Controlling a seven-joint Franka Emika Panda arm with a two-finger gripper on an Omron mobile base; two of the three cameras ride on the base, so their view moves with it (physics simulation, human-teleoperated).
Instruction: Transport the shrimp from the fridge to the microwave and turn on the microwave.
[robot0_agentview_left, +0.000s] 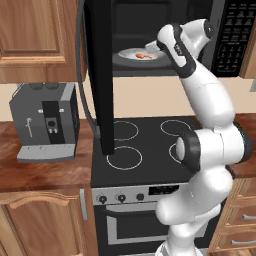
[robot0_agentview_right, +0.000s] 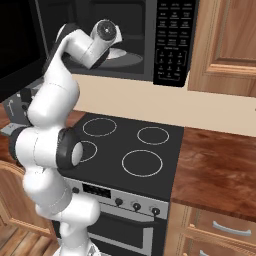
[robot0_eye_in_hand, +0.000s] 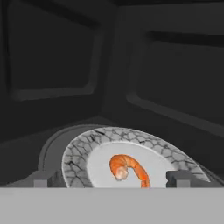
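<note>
- I see the shrimp (robot0_eye_in_hand: 127, 169) lying on a round plate (robot0_eye_in_hand: 83, 157) with a grey crackle rim, inside the microwave (robot0_agentview_left: 165, 20).
- The plate sits on the dark round turntable (robot0_eye_in_hand: 52, 151) on the microwave's floor.
- The microwave door (robot0_agentview_left: 102, 75) hangs wide open, sticking out over the stove (robot0_agentview_left: 145, 145).
- My pincer (robot0_eye_in_hand: 107, 178) is at the mouth of the microwave, with its two tips spread apart (one on each side of the plate) and nothing between them.
- The shrimp is just past the tips, not touching them.
- From the left base view, the arm (robot0_agentview_left: 205, 95) reaches up from the stove front to the open microwave.
- The keypad (robot0_agentview_right: 172, 40) is on the right side of the microwave.
- A grey-and-black coffee machine (robot0_agentview_left: 45, 122) stands on the wooden tabletop (robot0_agentview_left: 45, 172) left of the stove.
</note>
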